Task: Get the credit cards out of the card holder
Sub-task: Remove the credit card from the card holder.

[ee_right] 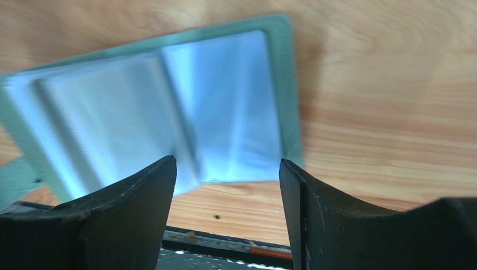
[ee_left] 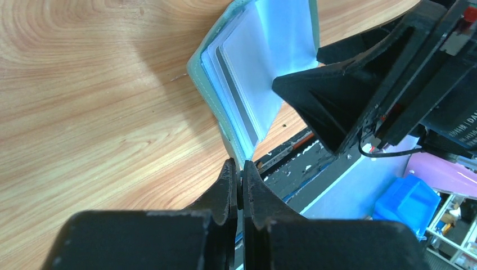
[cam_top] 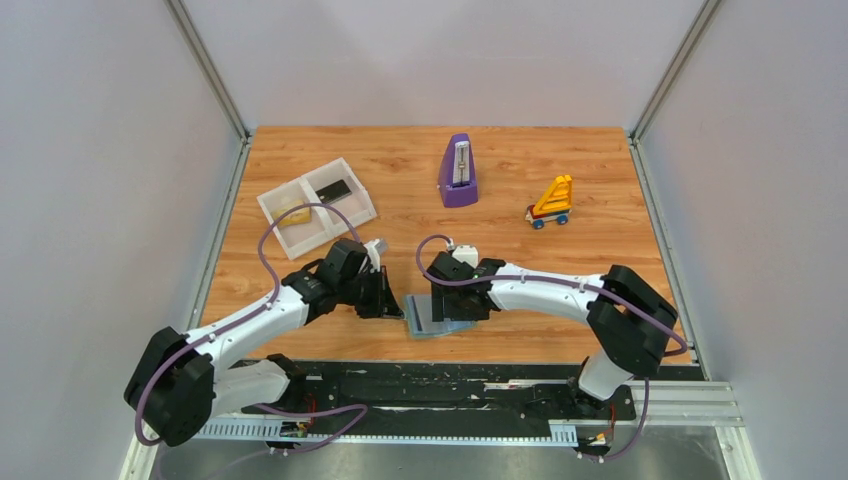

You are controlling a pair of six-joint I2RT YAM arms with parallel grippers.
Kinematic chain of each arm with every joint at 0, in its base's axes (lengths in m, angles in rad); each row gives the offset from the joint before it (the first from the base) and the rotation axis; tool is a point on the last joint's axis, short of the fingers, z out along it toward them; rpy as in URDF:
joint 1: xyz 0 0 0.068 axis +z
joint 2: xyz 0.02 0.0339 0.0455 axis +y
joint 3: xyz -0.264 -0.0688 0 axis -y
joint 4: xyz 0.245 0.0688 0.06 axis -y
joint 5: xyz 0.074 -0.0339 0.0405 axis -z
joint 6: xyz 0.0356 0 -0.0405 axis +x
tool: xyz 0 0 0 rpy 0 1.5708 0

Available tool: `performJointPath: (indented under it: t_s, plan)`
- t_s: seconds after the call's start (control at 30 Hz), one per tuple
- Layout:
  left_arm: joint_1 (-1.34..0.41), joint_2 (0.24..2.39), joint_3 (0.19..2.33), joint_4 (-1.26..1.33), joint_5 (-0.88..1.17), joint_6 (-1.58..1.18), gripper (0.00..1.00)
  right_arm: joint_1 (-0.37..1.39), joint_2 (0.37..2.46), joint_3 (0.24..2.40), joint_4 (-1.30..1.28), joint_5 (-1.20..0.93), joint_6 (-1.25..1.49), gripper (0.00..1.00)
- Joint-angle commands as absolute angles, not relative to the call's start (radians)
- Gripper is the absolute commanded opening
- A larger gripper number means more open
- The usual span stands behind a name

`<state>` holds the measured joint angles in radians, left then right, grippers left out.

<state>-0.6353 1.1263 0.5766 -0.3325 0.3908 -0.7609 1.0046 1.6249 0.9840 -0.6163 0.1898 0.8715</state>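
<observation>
The pale teal card holder (cam_top: 440, 318) lies open near the table's front edge, with its pale blue inner pockets showing in the left wrist view (ee_left: 256, 62) and the right wrist view (ee_right: 169, 107). My left gripper (cam_top: 393, 300) is shut on the holder's teal cover edge (ee_left: 241, 163). My right gripper (cam_top: 462, 298) is open and hovers just over the pockets (ee_right: 228, 169), holding nothing. A yellowish card (cam_top: 293, 213) and a dark card (cam_top: 333, 189) lie in the white tray (cam_top: 352, 205), one in each compartment. A card shows in the holder's pockets.
A purple metronome (cam_top: 458, 172) stands at the back middle. A yellow-orange toy vehicle (cam_top: 551, 203) stands at the back right. The black rail (cam_top: 430, 385) runs just below the holder along the table's front edge. Grey walls close in both sides.
</observation>
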Motion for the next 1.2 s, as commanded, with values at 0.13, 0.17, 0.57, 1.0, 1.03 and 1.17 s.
performJointPath:
  t_s: [0.13,0.17,0.57,1.0,1.03,1.17]
  plan:
    - [-0.641,1.092,0.566,-0.313,0.398,-0.758,0.0,0.997,1.537,0.968,-0.739,0.291,0.888,0.69]
    - [-0.642,1.09,0.565,-0.31,0.403,-0.759,0.0,0.997,1.536,0.973,-0.737,0.283,0.871,0.68]
    - [-0.641,1.076,0.561,-0.286,0.423,-0.773,0.0,0.991,1.52,0.959,-0.47,-0.036,0.697,0.74]
    - [-0.641,1.065,0.573,-0.286,0.428,-0.779,0.0,0.97,1.619,0.943,-0.402,-0.12,0.694,0.74]
    - [-0.641,1.065,0.574,-0.287,0.427,-0.779,0.0,0.97,1.624,0.939,-0.394,-0.125,0.698,0.74]
    - [-0.641,1.063,0.576,-0.288,0.426,-0.779,0.0,0.97,1.631,0.931,-0.401,-0.084,0.724,0.7]
